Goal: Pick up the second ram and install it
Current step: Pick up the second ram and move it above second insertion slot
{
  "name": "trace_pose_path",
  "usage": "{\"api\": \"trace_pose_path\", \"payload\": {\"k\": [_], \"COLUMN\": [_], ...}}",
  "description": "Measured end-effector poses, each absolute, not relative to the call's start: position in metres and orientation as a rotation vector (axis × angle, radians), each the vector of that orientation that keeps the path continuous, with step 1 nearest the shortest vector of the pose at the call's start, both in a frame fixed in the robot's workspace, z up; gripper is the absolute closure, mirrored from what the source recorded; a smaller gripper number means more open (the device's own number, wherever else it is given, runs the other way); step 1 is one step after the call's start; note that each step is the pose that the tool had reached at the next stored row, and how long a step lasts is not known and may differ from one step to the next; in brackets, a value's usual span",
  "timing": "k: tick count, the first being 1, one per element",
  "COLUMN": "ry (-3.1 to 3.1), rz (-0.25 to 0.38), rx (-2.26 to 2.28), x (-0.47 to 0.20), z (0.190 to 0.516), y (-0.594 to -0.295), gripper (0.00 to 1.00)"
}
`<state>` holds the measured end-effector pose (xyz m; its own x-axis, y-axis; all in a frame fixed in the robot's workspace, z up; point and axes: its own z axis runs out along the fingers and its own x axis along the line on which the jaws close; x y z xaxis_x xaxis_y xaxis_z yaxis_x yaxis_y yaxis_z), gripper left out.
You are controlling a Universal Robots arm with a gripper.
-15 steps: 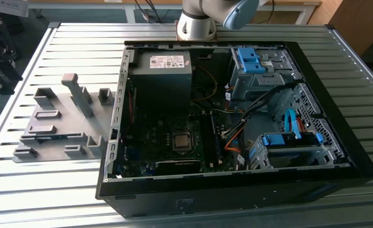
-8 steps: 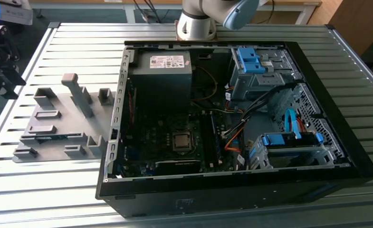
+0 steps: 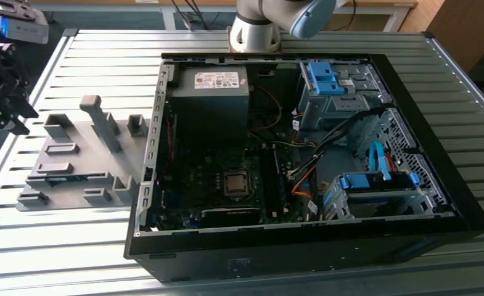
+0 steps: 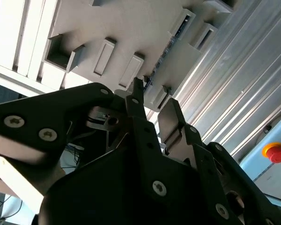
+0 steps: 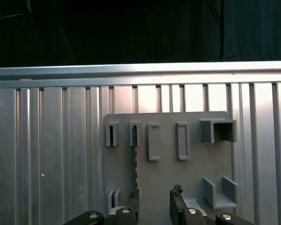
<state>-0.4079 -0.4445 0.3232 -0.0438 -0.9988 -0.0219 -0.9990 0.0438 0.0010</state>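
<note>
**A:** Location of the second ram (image 5: pixel 135 161)?

**B:** It stands on edge in the grey holder (image 5: pixel 192 164), with one end caught in a slotted block. In the exterior view the holder lies on the slatted table (image 3: pixel 61 246), at 9 o'clock from the open computer case (image 3: pixel 307 250).

**A:** Gripper (image 5: pixel 155 196)?

**B:** It hovers well above the holder with its fingers apart and nothing between them. In the first wrist view the strip lines up with one finger rather than the gap, so it is not straddled.

**A:** Orientation?

**B:** The long axis lies flat along the holder plate, roughly 9-to-3 in the exterior view. The thin edge faces up. I cannot tell which edge carries the contacts.

**A:** Handling?

**B:** My judgement is that it is light, stiff and thin, and fragile at the chips. The smooth faces may slip. Best to pinch across the thickness near mid-length on the exposed edge, squarely, to avoid twisting.
</note>
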Motion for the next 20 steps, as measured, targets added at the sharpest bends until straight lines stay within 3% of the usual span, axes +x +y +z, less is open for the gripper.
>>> {"api": "trace_pose_path", "payload": {"k": [2,3,20], "ry": [2.259,2.258,2.258], "rz": [0.025,0.025,0.025], "rx": [-2.162,-2.162,-2.162], "x": [-0.4079,-0.4079,-0.4081], "z": [0.3204,0.3195,0.3126], "y": [-0.4445,-0.4445,-0.4457], "gripper": [0.60,0.67,0.67]}}
